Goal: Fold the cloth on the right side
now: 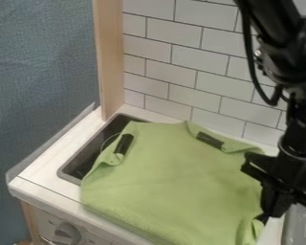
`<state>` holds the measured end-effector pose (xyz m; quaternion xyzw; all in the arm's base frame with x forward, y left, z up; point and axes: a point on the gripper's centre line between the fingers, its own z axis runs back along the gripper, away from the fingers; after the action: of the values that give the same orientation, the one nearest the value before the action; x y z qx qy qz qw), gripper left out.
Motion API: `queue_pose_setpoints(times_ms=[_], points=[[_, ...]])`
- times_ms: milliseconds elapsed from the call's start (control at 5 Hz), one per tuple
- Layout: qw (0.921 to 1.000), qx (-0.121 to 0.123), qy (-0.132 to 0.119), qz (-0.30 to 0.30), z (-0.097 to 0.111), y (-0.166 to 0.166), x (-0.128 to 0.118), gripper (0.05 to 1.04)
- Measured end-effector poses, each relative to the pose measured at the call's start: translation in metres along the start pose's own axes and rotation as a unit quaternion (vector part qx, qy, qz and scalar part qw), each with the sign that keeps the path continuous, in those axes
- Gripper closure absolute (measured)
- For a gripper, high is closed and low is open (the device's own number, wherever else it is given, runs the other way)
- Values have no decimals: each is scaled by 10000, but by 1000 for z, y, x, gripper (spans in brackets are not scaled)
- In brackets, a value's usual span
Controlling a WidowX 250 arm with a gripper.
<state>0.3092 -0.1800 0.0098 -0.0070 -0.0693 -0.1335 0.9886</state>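
White rectangular-tiled wall [162, 52], dark grout; pale wooden post [109, 57]; blue-grey fabric-like backdrop [40, 72] left; white counter [53, 165].

Soft, even light; sink [84, 161] in deep shadow.

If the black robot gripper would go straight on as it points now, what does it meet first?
The black gripper points down, so it would likely meet the right edge of the green fabric cloth first, then the white counter; exact depth is unclear here.
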Motion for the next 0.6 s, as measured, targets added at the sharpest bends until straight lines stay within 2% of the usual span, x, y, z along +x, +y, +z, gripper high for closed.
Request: queue_pose_setpoints(times_ms=[400,600], points=[[9987,-271,-203,393,25,52,-3,1031],[9983,-366,-45,447,28,70,-8,1031]])
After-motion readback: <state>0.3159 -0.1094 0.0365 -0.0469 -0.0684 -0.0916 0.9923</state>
